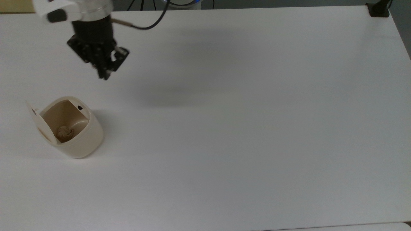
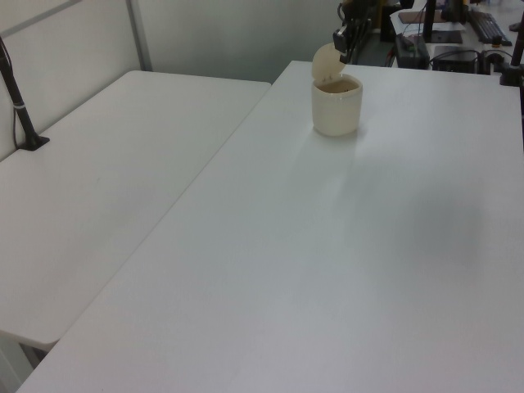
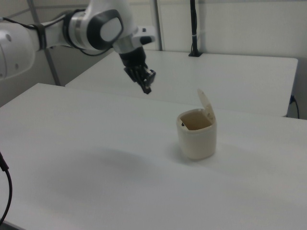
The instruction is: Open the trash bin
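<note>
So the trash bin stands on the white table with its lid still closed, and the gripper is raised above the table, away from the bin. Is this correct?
Not quite: the lid is open, standing upright at the rim of the trash bin, as the right view shows; the top view looks into the bin. The rest holds: the bin stands on the white table, and the gripper is raised clear of it.

The trash bin (image 1: 75, 134) stands on the table (image 1: 244, 128) (top view's left), the claw (image 1: 105, 76) above, apart.
</note>
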Motion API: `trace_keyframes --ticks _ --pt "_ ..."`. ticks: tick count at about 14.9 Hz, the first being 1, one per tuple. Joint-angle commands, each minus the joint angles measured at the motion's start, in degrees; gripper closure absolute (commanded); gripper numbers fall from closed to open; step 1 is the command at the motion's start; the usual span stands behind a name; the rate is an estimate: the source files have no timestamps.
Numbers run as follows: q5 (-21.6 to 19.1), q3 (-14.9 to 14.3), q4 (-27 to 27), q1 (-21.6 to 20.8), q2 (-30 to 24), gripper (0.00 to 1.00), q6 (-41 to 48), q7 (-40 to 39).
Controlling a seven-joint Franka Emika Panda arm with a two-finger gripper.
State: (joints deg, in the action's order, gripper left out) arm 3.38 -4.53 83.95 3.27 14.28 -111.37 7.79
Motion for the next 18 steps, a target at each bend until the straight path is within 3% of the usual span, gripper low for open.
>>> trace_keyframes --ticks 1,6,7,10,11,12,18 --pt "0.66 -0.48 2.10 -4.14 -4.52 0.88 7.37 -1.81" --pt "0.57 -0.48 5.96 -8.89 -9.35 0.79 14.32 -5.50" --pt "0.49 -0.39 5.88 -9.07 -9.53 0.71 16.16 -6.55" --pt "0.57 -0.48 5.70 -9.51 -9.62 0.28 18.03 -6.82" --pt "0.66 -0.48 5.70 -9.60 -9.62 0.09 18.03 -6.82" --pt "0.84 -0.48 5.79 -9.69 -9.54 0.00 18.03 -6.82" --pt "1.54 -0.92 5.61 -9.34 -9.98 0.00 18.82 -6.65"
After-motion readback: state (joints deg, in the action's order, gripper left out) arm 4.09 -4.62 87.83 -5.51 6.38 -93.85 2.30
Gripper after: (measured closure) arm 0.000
